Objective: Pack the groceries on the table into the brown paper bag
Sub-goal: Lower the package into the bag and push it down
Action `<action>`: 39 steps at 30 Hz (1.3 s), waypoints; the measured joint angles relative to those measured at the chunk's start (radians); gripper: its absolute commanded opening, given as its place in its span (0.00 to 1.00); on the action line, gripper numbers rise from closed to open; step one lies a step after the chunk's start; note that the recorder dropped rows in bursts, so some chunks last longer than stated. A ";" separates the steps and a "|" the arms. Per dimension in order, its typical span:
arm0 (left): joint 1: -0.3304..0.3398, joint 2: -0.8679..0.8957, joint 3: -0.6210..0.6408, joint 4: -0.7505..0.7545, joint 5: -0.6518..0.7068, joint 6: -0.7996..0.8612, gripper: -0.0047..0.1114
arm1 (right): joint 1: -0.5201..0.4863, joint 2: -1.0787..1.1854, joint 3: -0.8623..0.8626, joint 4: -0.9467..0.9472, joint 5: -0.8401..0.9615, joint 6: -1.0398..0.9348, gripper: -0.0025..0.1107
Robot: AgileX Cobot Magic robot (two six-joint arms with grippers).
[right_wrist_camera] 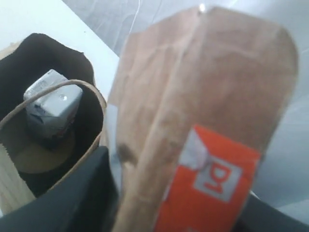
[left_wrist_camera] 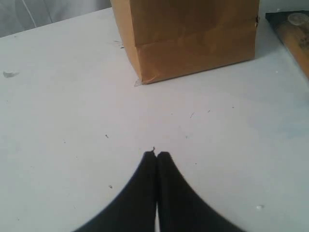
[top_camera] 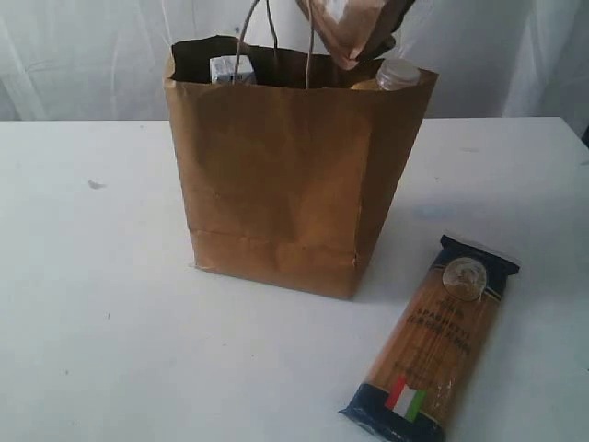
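Note:
The brown paper bag stands open on the table. Inside it, a small white-blue carton shows at the left and a white-capped bottle at the right. My right gripper is shut on the brown pouch with an orange label and holds it just above the bag's mouth. The carton lies below in the bag. The dark-blue spaghetti pack lies flat on the table to the bag's right. My left gripper is shut and empty, low over the table in front of the bag.
The bag's two thin handles stick up over its mouth, beside the pouch. A small speck lies on the table at the left. A white curtain hangs behind the table.

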 measured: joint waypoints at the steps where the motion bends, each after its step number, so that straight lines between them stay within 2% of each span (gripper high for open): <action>1: 0.000 0.000 0.000 0.000 0.000 0.000 0.04 | 0.009 0.008 -0.002 -0.002 0.001 0.000 0.02; 14: 0.000 0.000 0.000 0.000 0.000 0.000 0.04 | 0.076 0.027 -0.016 -0.017 0.158 -0.050 0.02; 22: 0.000 0.000 0.000 0.000 0.000 0.000 0.04 | 0.077 0.186 -0.211 -0.006 0.229 -0.035 0.02; 31: 0.000 0.000 0.000 0.000 0.000 0.000 0.04 | 0.077 0.223 -0.303 0.088 0.334 -0.029 0.02; 39: 0.000 0.000 0.000 0.000 0.000 0.000 0.04 | 0.077 0.223 -0.312 0.093 0.384 0.020 0.02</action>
